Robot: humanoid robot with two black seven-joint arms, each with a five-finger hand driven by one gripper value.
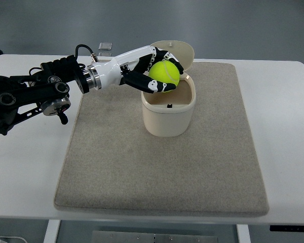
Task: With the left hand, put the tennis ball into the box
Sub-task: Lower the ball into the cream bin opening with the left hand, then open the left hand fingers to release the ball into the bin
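Observation:
A yellow-green tennis ball (165, 74) is held in my left hand (153, 72), whose black and white fingers curl around it. The arm reaches in from the left edge across the mat. The ball hangs just above the back-left rim of a cream box (168, 115), which stands open with its lid (178, 50) tipped back behind it. Part of the box's opening is hidden by the hand and ball. My right arm does not show.
The box stands on a beige mat (162, 167) covering most of a white table (283, 131). A small clear object (105, 47) lies at the table's far edge, behind the arm.

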